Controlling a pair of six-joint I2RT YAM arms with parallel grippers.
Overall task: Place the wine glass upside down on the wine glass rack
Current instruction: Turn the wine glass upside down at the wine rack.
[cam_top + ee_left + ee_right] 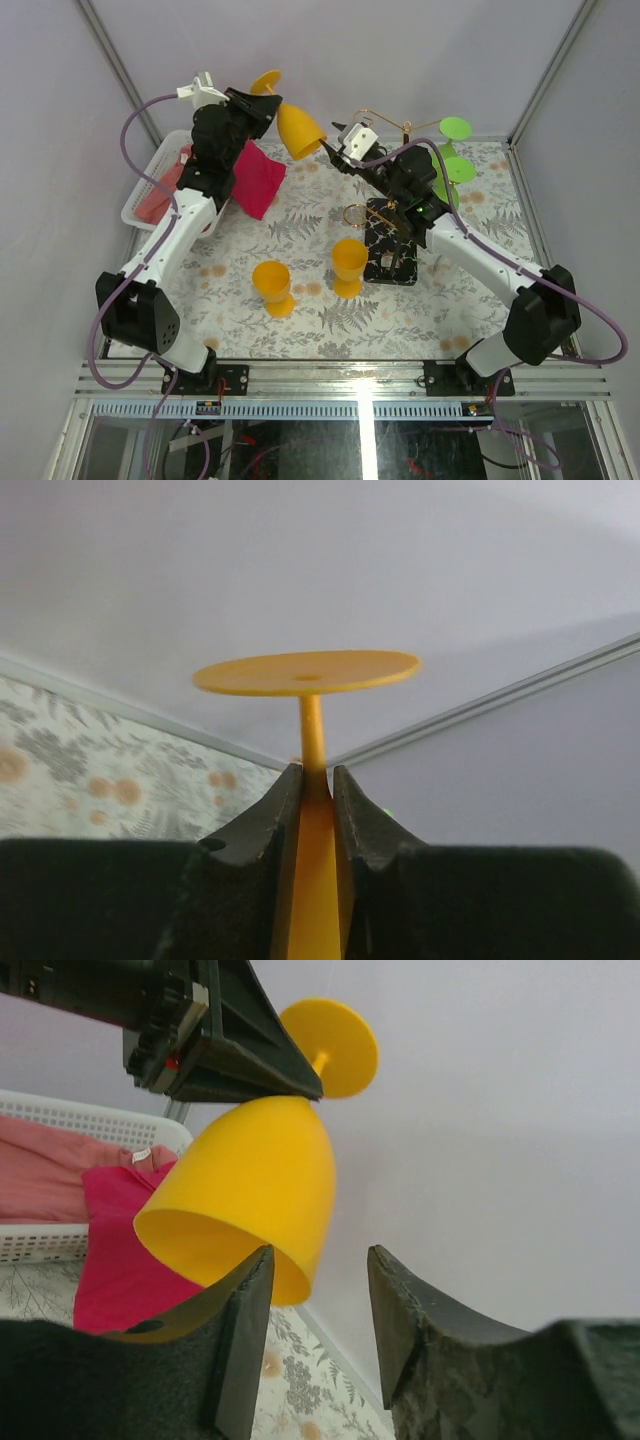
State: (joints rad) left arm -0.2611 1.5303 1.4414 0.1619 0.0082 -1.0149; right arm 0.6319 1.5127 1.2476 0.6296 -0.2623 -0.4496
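The floral-patterned table (310, 210) lies below both my grippers. The tall gold wire rack on its black veined base (392, 262) stands under and just behind my right gripper (333, 140), well off to the right of my left gripper (270, 108). Green plastic glasses (455, 128) occupy the arms beyond my right one. The yellow plastic wine glass (298, 130) is in the air between my grippers, tilted, foot up and bowl mouth down. My left jaws are pinched on its thin stem right by the bowl. My right jaws stand partly apart with nothing between them, the bowl's rim just ahead of them.

I judge the step is handing the glass from my right gripper to my left. To do it well I'd back the right gripper off while the left holds the stem firmly
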